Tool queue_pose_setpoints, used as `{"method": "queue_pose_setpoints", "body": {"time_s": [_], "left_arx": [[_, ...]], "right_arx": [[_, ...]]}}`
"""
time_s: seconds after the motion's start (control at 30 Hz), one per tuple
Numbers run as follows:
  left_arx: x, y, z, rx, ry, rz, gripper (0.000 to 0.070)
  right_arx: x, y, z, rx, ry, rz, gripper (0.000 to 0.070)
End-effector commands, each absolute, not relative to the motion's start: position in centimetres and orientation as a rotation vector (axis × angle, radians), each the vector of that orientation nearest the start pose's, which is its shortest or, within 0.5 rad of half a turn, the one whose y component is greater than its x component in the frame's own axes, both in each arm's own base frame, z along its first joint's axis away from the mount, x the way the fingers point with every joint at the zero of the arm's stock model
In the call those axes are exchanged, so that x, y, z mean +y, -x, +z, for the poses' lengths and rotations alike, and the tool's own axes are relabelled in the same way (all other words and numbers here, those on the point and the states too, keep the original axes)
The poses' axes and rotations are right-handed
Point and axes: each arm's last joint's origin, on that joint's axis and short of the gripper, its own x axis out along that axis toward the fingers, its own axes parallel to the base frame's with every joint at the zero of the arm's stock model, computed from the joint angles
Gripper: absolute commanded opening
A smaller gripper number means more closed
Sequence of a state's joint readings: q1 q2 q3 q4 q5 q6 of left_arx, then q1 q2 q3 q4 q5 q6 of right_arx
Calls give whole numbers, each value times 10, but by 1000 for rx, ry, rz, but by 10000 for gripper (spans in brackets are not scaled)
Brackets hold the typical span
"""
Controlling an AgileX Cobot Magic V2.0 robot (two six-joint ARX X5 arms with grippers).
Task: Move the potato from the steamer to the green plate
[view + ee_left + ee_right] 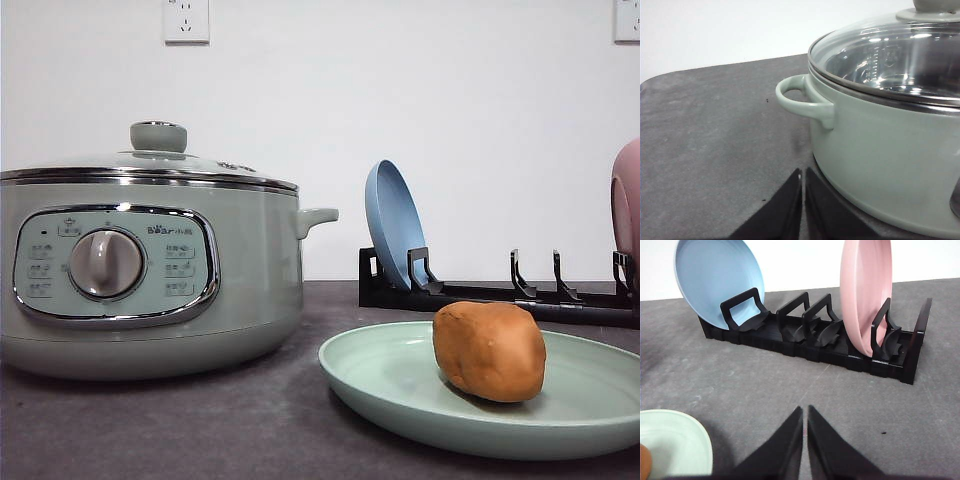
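Observation:
The orange-brown potato lies on the green plate at the front right of the table. The sage-green steamer stands at the left with its glass lid on. In the left wrist view my left gripper is shut with nothing in it, low over the table beside the steamer's side handle. My right gripper is shut and empty, above bare table in front of the rack; the green plate's rim and a sliver of the potato show at the frame's corner.
A black dish rack stands behind the plate, holding an upright blue plate and a pink dish. In the right wrist view the rack holds the blue plate and pink dish. Dark grey table surface.

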State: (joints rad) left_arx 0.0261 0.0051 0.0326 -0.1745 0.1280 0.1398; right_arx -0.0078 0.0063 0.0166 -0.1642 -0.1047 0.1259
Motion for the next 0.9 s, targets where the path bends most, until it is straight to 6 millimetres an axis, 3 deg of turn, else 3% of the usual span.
{"method": "queue_pose_setpoints", "body": {"time_s": [0.0,0.87], "left_arx": [[-1,-96,150,165,-120,-109,3],[-1,-96,150,165,-120,-109,2]], "right_arx": [[2,-96,152,155,-127,86,3],[2,-96,152,155,-127,86,3]]}}
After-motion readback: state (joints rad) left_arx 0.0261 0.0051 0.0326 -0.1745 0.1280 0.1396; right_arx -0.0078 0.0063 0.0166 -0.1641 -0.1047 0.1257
